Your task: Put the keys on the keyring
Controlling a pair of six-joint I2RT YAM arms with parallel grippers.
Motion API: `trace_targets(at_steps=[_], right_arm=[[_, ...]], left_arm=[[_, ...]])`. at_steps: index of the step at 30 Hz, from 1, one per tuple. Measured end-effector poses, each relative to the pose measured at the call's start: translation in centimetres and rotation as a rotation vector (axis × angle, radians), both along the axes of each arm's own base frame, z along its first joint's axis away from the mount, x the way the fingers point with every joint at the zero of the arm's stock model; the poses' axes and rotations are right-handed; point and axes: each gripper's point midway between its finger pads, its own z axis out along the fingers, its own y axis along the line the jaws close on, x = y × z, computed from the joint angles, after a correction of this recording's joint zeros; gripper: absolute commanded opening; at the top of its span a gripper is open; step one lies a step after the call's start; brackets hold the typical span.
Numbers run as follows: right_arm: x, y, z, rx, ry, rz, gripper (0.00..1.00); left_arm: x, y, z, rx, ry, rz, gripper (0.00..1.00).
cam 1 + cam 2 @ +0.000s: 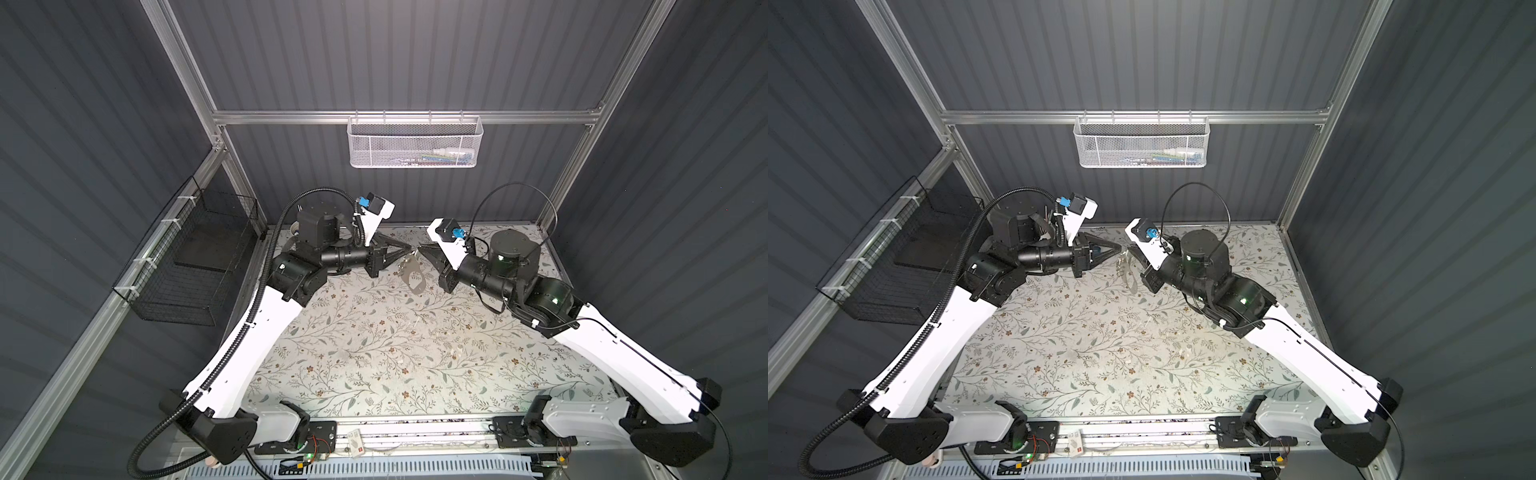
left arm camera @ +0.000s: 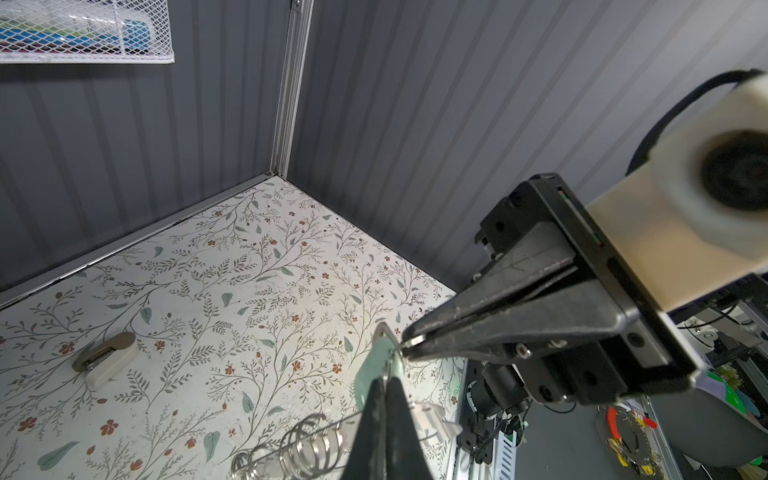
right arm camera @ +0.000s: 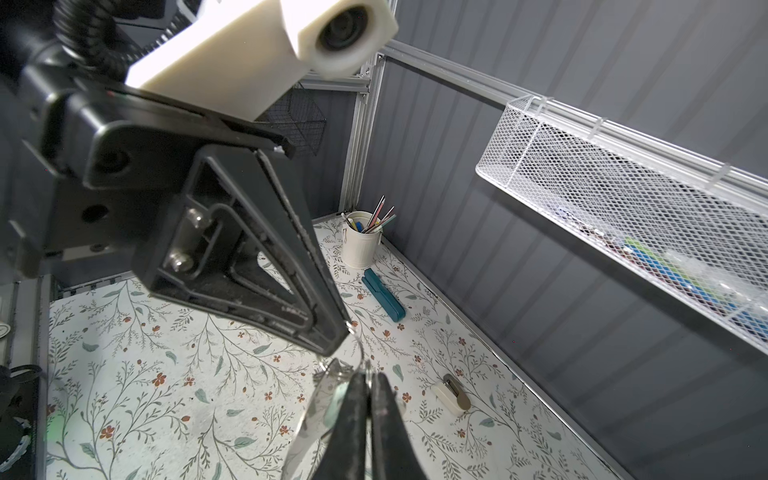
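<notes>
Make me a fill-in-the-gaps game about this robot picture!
1. The left claw and the right claw are both ____.
2. The grey keyring hangs up in the ____, off the table.
3. The pencil cup stands in a ____ of the table.
4. The mesh basket has the colour ____.
Missing words: shut, air, corner, white.

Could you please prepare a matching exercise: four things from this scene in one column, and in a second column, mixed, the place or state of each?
1 case
2 cup
3 white basket
4 fob

a hangs on the rail
b is up in the air
c holds pencils
d lies on the table

Pairs: 1-d, 2-c, 3-a, 4-b
</notes>
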Motion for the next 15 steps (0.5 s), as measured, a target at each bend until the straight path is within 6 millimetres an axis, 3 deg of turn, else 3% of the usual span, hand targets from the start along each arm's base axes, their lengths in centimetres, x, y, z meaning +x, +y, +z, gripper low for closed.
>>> trace_targets(at_steps=[15], right_arm=[[0.32,0.15,0.02,-0.012,-0.011,-0.006,0.08]], left_arm=[[0.0,0.0,0.01,0.0,-0.001,0.0,0.0]])
